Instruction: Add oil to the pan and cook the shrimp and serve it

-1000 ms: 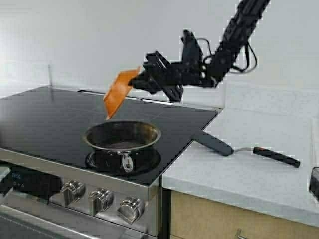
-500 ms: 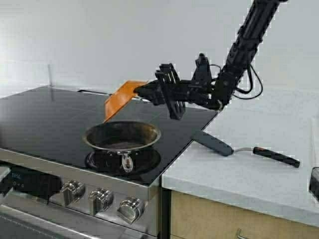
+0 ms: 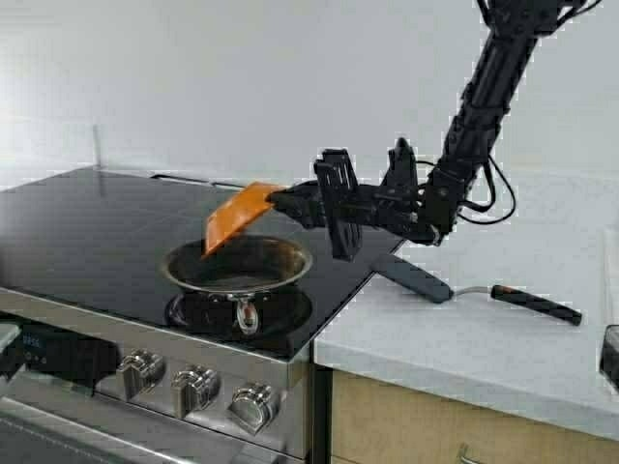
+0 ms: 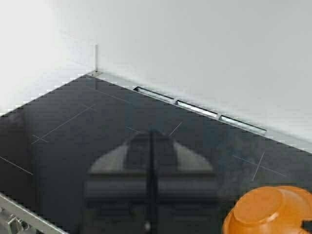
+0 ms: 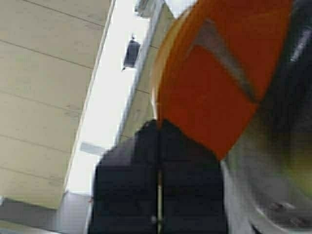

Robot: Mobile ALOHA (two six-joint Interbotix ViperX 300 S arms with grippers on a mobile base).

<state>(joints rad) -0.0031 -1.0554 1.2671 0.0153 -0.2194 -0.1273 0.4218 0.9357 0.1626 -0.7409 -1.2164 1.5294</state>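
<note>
The steel pan (image 3: 237, 263) sits on the front burner of the black cooktop (image 3: 87, 232), its handle pointing at me. My right gripper (image 3: 280, 200) is shut on the rim of an orange bowl (image 3: 235, 215), held tipped, mouth down, just above the pan's far rim. The right wrist view shows that gripper (image 5: 158, 127) pinching the bowl (image 5: 214, 83). In the left wrist view my left gripper (image 4: 151, 136) hovers shut over the cooktop (image 4: 73, 131), with the bowl (image 4: 268, 209) off to one side. The shrimp is hidden and the oil is out of view.
A black spatula (image 3: 464, 287) lies on the white counter (image 3: 503, 338) to the right of the stove. Stove knobs (image 3: 198, 387) line the front panel. A white wall stands behind the cooktop.
My right arm has come down and drawn back to the right, lowering the orange bowl from well above the pan to just over its far rim.
</note>
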